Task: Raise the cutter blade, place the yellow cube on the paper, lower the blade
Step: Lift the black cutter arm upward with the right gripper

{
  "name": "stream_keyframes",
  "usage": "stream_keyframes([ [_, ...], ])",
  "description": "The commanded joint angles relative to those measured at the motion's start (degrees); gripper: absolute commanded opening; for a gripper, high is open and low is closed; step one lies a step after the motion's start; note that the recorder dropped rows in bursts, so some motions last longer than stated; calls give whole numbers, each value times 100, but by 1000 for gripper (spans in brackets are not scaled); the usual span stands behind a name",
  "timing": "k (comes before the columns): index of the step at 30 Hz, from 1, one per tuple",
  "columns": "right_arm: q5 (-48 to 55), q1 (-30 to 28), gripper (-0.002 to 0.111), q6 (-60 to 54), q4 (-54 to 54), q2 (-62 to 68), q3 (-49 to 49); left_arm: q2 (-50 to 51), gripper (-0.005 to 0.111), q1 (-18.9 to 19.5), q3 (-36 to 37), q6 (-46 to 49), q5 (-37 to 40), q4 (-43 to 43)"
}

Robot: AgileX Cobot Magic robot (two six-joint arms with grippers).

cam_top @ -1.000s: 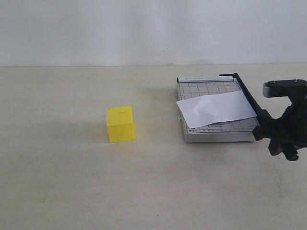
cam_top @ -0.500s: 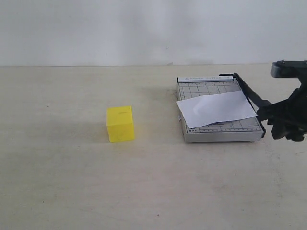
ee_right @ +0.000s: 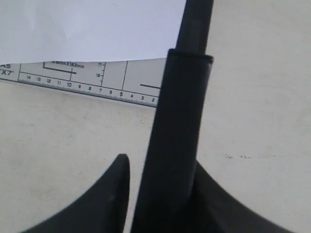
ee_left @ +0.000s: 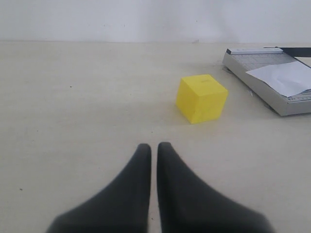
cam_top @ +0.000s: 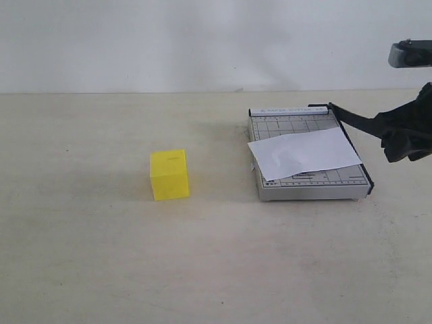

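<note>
The yellow cube [cam_top: 169, 175] [ee_left: 201, 97] rests on the table left of the grey cutter base [cam_top: 307, 191] [ee_left: 257, 82]. The white paper [cam_top: 304, 152] [ee_left: 286, 77] [ee_right: 92, 29] lies across the base. The cutter blade [cam_top: 358, 120] [ee_right: 182, 121] slopes up from its hinge at the base's far corner. My right gripper [cam_top: 401, 138] [ee_right: 160, 162] is partly open around its thick handle, above the table at the right. My left gripper [ee_left: 154, 145] is shut and empty, well short of the cube, and does not show in the exterior view.
A beige table [cam_top: 101, 256] carries everything, with a white wall [cam_top: 169, 40] behind. The cutter base has a ruler scale [ee_right: 73, 83] along its near edge.
My right gripper has risen and drawn to the right with the blade handle, so the blade has swung up off the base. Cube and paper have not moved.
</note>
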Motion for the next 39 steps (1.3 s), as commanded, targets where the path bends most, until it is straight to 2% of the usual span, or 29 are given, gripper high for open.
stream_keyframes([
  [1, -70, 127, 33, -586, 873, -124, -186, -10, 5, -12, -3, 10, -16, -26],
  [4, -47, 127, 65, -536, 873, -124, -186, -10, 5, -12, -3, 10, -16, -26],
  [5, -77, 127, 67, -536, 873, -124, -186, -10, 5, -12, -3, 10, -16, -26],
  [9, -332, 127, 59, -561, 873, -124, -186, -10, 5, -12, -3, 10, -16, -26],
  [17, -1046, 127, 60, -486, 826, -144, -196, -10, 5, -12, -3, 10, -16, -26],
  [22, -752, 127, 59, -432, 826, -134, -184, -10, 5, -12, -3, 10, -16, -26],
  [25, -829, 127, 59, -365, 570, -144, -184, -10, 5, -12, -3, 10, -16, -26],
  [30, -1270, 127, 59, 195, -603, -292, -194, -10, 5, -12, -3, 10, -16, -26],
  [35, -1758, 127, 59, 322, -604, -730, -194, -10, 5, -12, -3, 10, -16, -26],
  [37, -1882, 127, 52, 359, -590, -1111, -194, -10, 5, -12, -3, 10, -16, -26],
  [39, -1843, 127, 29, 265, -201, -1700, -114, -10, 5, -12, -3, 10, -16, -26],
])
